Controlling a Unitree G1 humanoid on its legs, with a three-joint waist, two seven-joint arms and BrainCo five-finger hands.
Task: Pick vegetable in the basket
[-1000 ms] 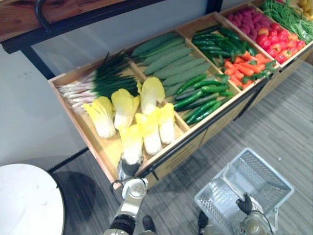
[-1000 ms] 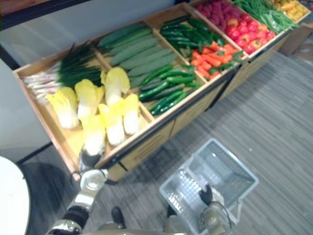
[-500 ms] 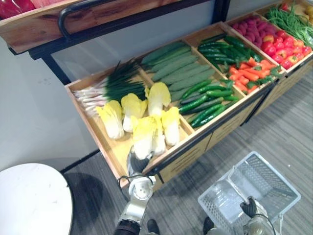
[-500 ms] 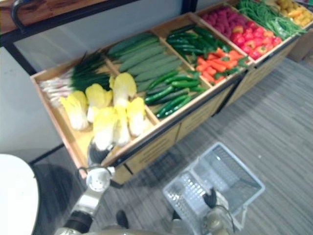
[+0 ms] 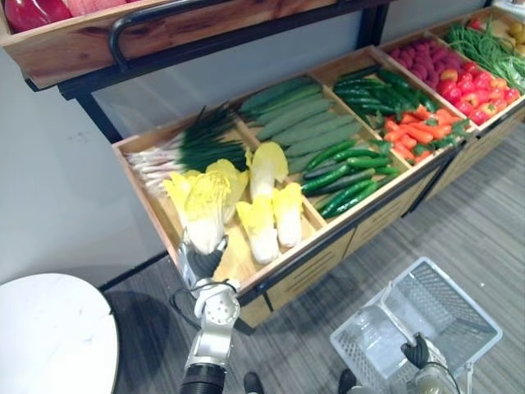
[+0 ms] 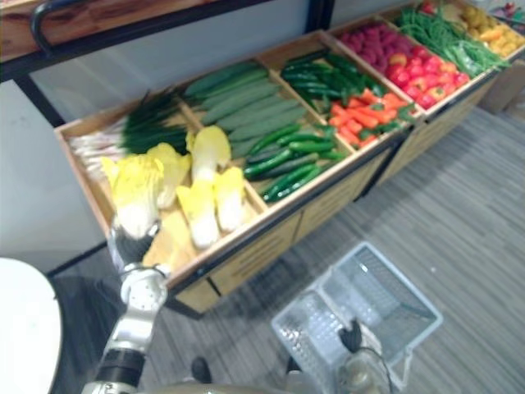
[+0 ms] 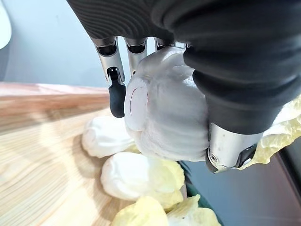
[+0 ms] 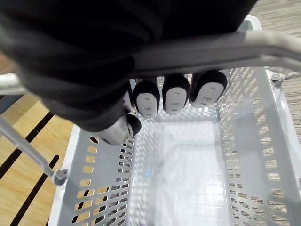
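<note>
While the left hand [image 5: 199, 264] curls round it, the cabbage [image 5: 205, 207] fills its palm.

A wooden produce stand [image 5: 308, 267] is carrying vegetables in compartments. Napa cabbages [image 5: 262, 226] are lying near left, with green onions [image 5: 197, 144] behind them. Pale gourds [image 5: 299, 119] and cucumbers [image 5: 340, 176] are filling the middle, while carrots [image 5: 414, 131], red peppers [image 5: 472, 86] and green beans [image 5: 484, 41] are lying further right.

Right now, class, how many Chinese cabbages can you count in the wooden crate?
6. One cabbage is gripped in the left hand at the crate's front left; two peek out behind it; one lies further back; two lie side by side in front. Others may be hidden.
</note>
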